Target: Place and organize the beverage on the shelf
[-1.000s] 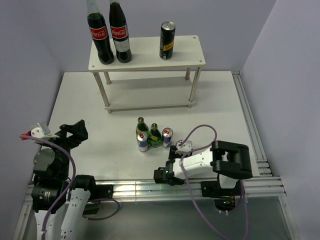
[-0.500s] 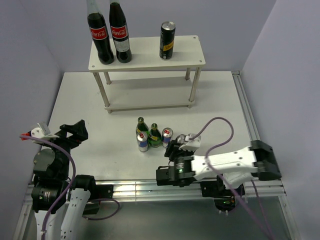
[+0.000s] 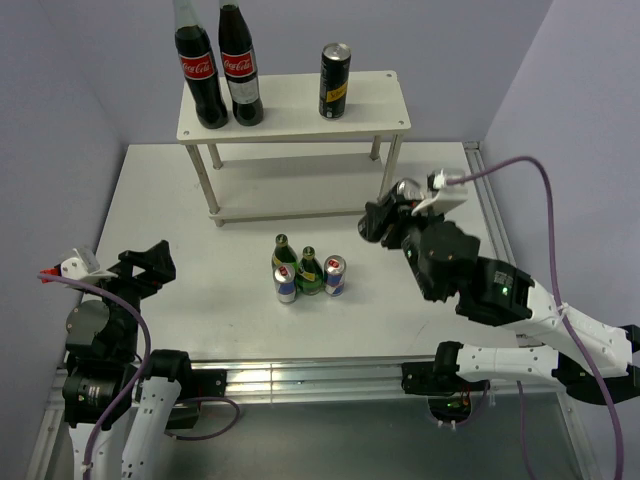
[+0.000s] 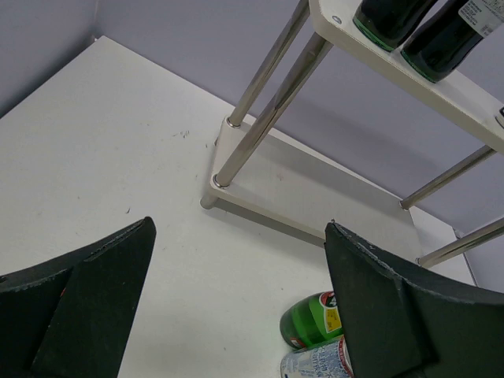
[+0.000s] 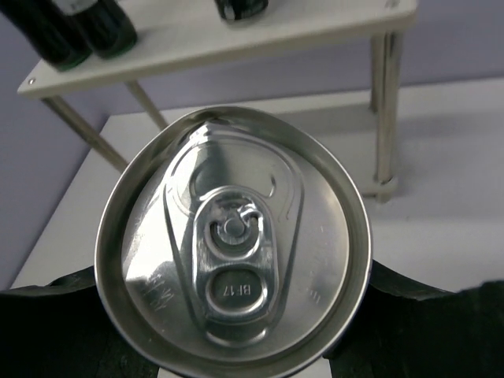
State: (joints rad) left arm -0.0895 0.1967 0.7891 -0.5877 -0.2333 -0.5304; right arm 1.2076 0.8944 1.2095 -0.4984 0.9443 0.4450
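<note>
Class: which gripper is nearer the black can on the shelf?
Right. The right gripper, holding a silver-topped can, is front-right of the black can; the left gripper is far front-left.

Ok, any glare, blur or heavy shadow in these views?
Top external: glare on the near rail, soft shadow under the shelf. Right wrist: the can lid fills the frame, sharp, with bright reflections. Left wrist: jaws are near-black silhouettes.

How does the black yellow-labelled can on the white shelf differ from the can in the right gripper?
The black yellow-labelled can stands free on the white shelf; the silver-topped can is clamped in the right gripper, off it. The first shows its label, the second only its lid. Both tops are silver.
</note>
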